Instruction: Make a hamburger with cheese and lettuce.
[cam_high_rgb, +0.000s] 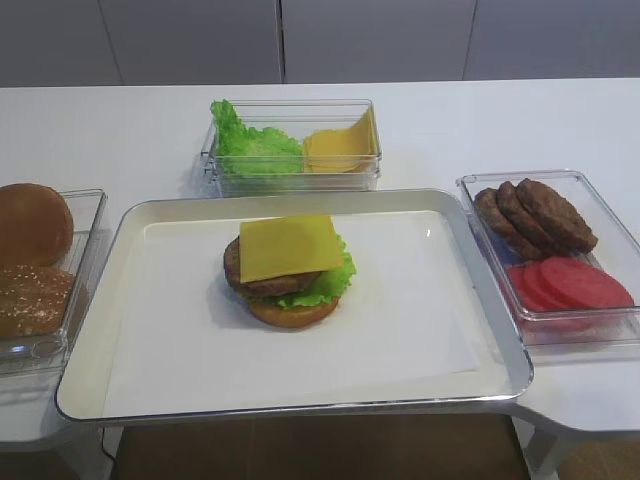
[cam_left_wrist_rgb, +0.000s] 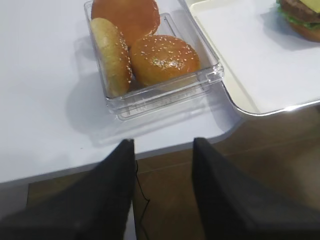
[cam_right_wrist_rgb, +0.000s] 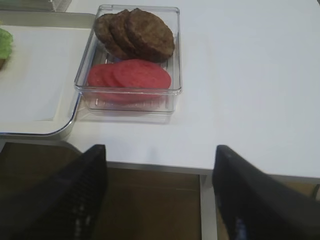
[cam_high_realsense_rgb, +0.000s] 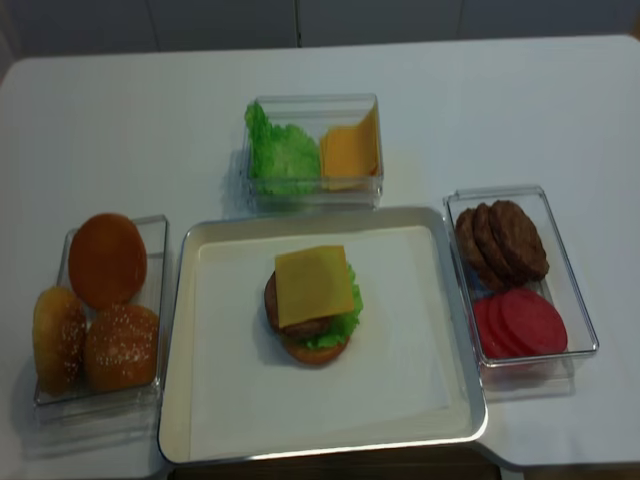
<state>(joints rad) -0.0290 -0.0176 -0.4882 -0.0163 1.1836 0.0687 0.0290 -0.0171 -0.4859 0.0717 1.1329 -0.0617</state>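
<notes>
Overhead view: hamburger at centre of tray, cheese already on top. Sesame bun sits upper-centre in left wrist view, directly ahead of left gripper, jaws apart & empty. Right gripper also spread, empty, facing tomato slices; left arm judged nearer for bun.

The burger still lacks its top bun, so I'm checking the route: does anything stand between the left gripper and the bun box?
Nothing visible does. The left gripper hangs open off the table edge, with bare table between it and the bun box.
</notes>
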